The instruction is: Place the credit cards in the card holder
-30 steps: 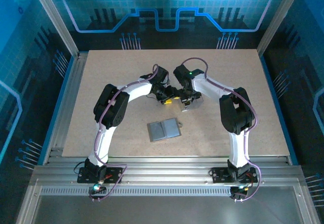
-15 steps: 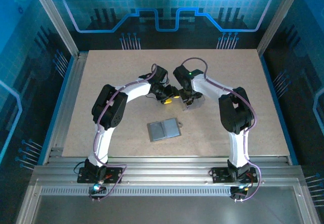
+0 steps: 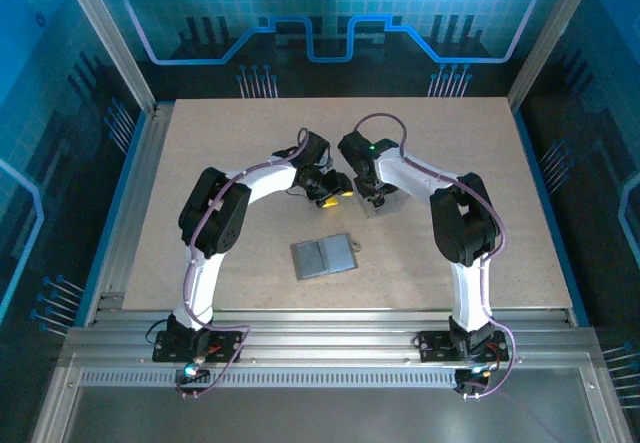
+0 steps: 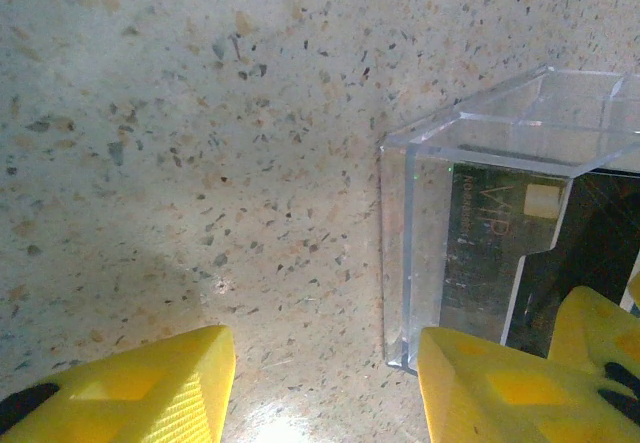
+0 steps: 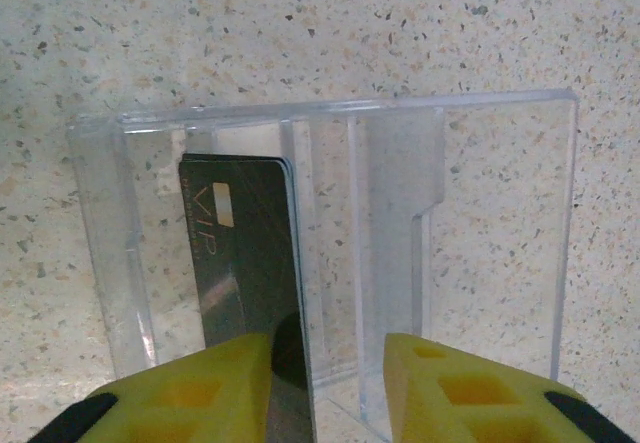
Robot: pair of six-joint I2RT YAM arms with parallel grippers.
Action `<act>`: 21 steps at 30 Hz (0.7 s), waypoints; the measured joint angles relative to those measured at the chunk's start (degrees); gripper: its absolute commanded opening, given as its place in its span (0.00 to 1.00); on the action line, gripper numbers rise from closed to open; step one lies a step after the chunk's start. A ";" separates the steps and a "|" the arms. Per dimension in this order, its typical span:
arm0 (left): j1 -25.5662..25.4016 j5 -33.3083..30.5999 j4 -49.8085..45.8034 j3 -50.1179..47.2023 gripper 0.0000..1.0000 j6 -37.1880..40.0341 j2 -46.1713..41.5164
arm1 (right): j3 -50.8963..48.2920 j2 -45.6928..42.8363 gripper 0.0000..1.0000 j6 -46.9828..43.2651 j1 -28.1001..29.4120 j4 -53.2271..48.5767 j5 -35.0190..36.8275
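The grey card holder (image 3: 323, 258) lies open and flat on the table, nearer the arm bases than both grippers. One black credit card (image 5: 240, 253) marked VIP stands inside a clear plastic box (image 5: 330, 243), and it shows through the box wall in the left wrist view as the same black card (image 4: 490, 253). My right gripper (image 5: 328, 393) reaches into the box, open, its jaws straddling the card's edge and a clear partition; the left fingertip (image 5: 190, 388) sits against the card. My left gripper (image 4: 325, 393) is open over bare table, one fingertip (image 4: 500, 393) beside the box corner (image 4: 400, 348).
In the top view the clear box (image 3: 388, 206) sits mid-table under my right gripper (image 3: 378, 198), with my left gripper (image 3: 333, 195) close on its left. Bare speckled tabletop (image 3: 250, 143) surrounds them. Metal rails and frame posts edge the table.
The right jaws have narrowed around the card and partition, and the right wrist has turned slightly. The left arm has barely moved and the card holder lies as before.
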 measured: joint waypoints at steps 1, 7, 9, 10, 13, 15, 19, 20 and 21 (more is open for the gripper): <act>0.04 0.00 -0.02 0.00 0.53 0.00 -0.02 | 0.00 0.00 0.31 0.00 0.00 0.02 0.11; 0.22 0.02 0.13 0.00 0.53 0.00 -0.04 | 0.00 -0.02 0.28 -0.42 0.09 -0.17 1.09; 0.26 0.00 0.20 0.00 0.53 0.00 -0.04 | 0.00 -0.02 0.27 -0.42 0.09 -0.26 1.25; 0.26 0.00 0.22 0.00 0.53 0.00 -0.07 | 0.00 -0.02 0.26 -0.44 0.09 -0.37 1.27; 0.26 0.00 0.22 0.00 0.53 0.00 -0.07 | 0.00 -0.02 0.22 -0.70 0.09 -0.59 1.27; 0.26 0.02 0.22 0.00 0.53 0.00 -0.09 | 0.00 -0.02 0.20 -0.83 0.09 -0.63 1.29; 0.26 0.00 0.22 0.00 0.53 0.00 -0.11 | 0.00 -0.02 0.16 -1.01 0.09 -0.98 1.29; 0.26 0.02 0.22 0.00 0.53 0.00 -0.13 | 0.00 -0.02 0.16 -1.03 0.09 -1.05 1.29; 0.26 0.02 0.24 0.00 0.53 0.00 -0.13 | 0.02 -0.02 0.15 -1.05 0.09 -1.05 1.29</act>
